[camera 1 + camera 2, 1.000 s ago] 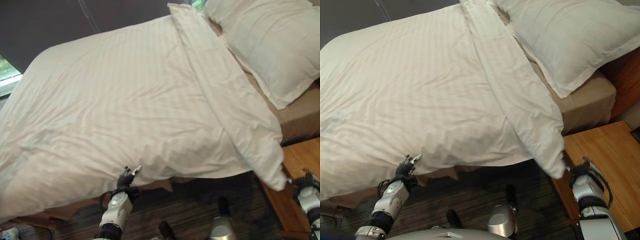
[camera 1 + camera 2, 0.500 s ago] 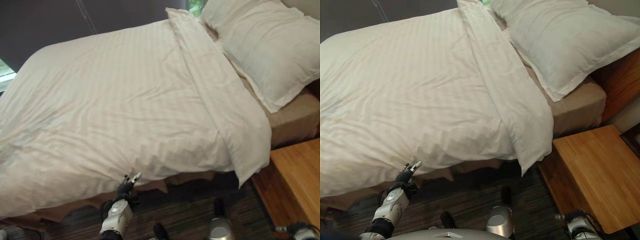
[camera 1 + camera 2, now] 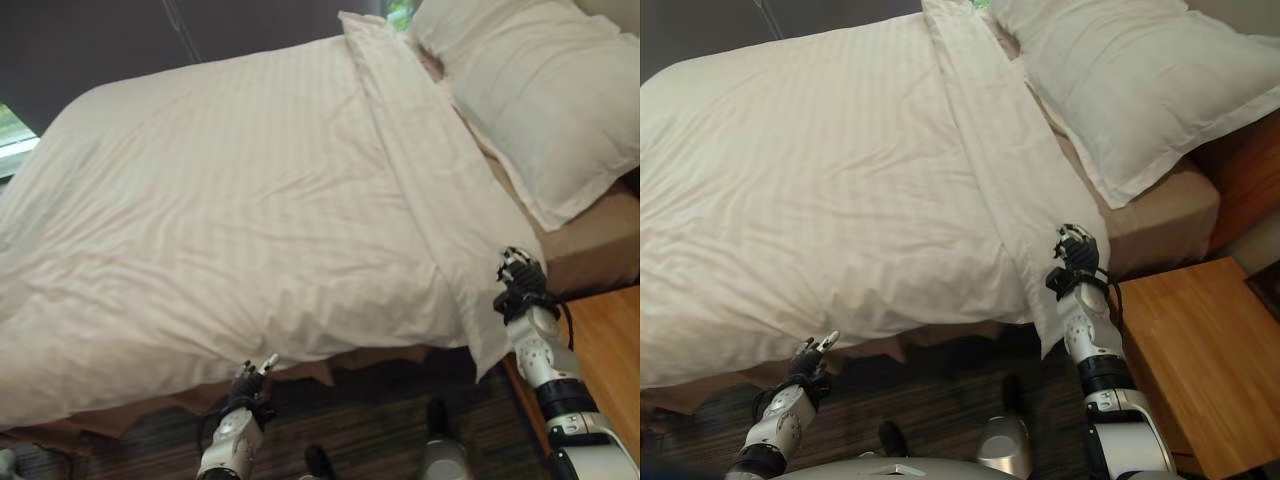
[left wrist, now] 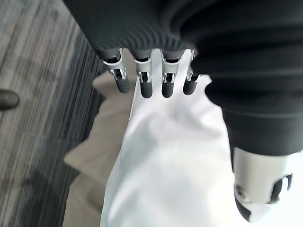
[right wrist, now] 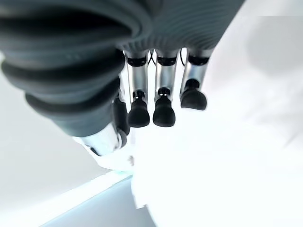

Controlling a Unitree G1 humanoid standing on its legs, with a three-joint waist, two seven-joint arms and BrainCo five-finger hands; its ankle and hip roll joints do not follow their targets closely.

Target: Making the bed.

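Nearest, the left hand (image 3: 250, 378) hangs just below the duvet's (image 3: 250, 200) lower edge at the side of the bed (image 3: 600, 245), its fingers (image 4: 144, 86) straight and spread above the white cloth, gripping nothing. The striped rug (image 3: 370, 410) lies dark under it.

The right hand (image 3: 1076, 253) has changed most: a second ago it was open at the hanging corner of the folded-back flap (image 3: 450, 220) out over the wooden nightstand (image 3: 1190, 350), half a second ago it had let go and dropped low, and now it has risen to the flap's end at the bed's edge. Its fingers (image 5: 164, 111) look loosely bent over bright white cloth, closed on nothing. The corner now hangs free over the side, so I judge the pulling step done and a smoothing or tucking touch in hand.

Further off, the duvet covers most of the mattress with light creases near the lower edge. Beyond, the pillow (image 3: 1130, 80) sits at the head.

No brand, label or writing can be read
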